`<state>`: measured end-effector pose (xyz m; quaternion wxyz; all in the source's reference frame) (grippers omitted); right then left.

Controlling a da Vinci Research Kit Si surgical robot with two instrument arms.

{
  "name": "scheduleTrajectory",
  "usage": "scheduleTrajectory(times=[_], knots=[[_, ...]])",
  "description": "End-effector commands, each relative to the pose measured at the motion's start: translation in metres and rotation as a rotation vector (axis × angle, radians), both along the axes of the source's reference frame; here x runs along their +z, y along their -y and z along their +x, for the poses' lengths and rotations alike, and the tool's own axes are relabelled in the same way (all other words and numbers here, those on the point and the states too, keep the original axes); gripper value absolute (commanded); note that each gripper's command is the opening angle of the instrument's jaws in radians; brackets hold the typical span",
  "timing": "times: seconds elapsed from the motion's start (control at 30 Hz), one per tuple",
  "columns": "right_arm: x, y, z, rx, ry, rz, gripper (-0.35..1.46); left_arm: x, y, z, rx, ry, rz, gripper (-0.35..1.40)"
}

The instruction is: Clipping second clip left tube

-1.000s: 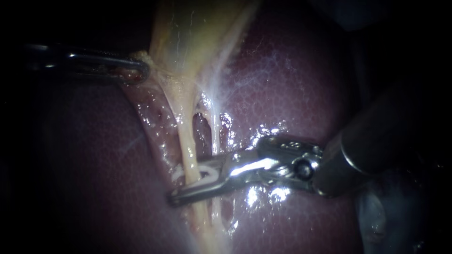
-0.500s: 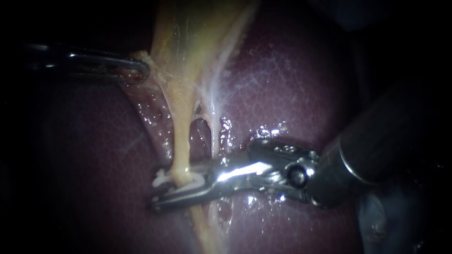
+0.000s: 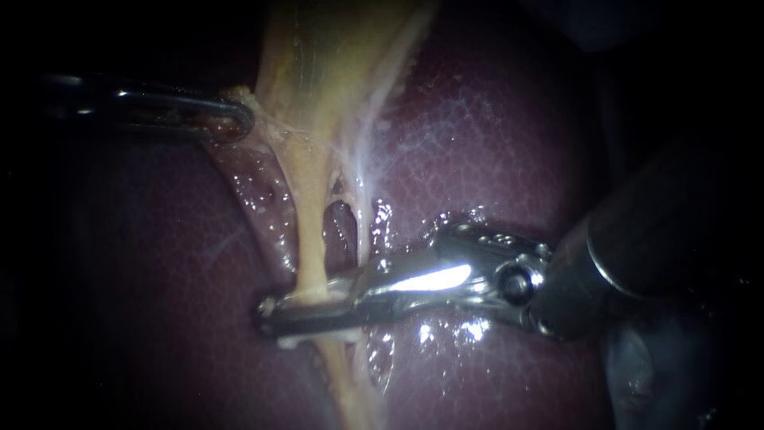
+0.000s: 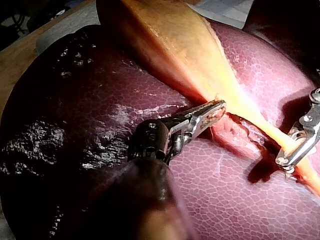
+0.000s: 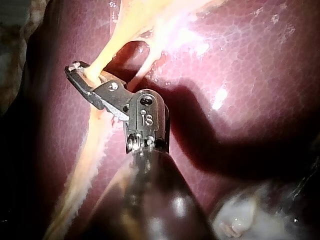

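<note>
The liver [image 3: 493, 143] fills the endoscope view, and its edges fade into darkness. In the left wrist view a strip of tan surface [image 4: 20, 55] shows past the liver's far side.

My left instrument [image 3: 235, 119] is hard to read: its shaft fades into shadow, and only a glinting outline of its tip shows. From what I can see, its jaws are clamped on the frayed edge of the gallbladder [image 3: 318, 64], and a thin web of tissue is drawn taut towards them.

My right instrument [image 3: 278, 316] lies across the left tube [image 3: 309, 231], with its jaws still apart, one on each side of the tube. The tube is hidden where they cover it and comes out again below. A pale sliver [image 3: 290, 342] shows at the lower jaw's edge, but I cannot tell whether it is a clip. A thinner, whitish tube [image 3: 364, 231] runs just beside the left tube and passes behind the jaws. The right shaft runs out of view. A pale lump [image 5: 235, 220] beside that shaft is too blurred to identify.
</note>
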<state>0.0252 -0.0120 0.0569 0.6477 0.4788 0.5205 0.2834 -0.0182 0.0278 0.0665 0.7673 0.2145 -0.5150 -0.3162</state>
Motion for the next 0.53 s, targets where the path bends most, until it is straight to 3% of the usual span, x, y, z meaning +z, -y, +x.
scheduleTrajectory(times=[0.03,0.53], knots=[[-0.0001,0.0,-0.0001,0.005,0.003,-0.001,-0.35,0.0,0.0,0.0,0.0,0.0,0.0,-0.35],[0.0002,0.0001,0.0001,0.002,0.002,-0.002,-0.35,0.0,0.0,0.0,0.0,0.0,0.0,-0.35]])
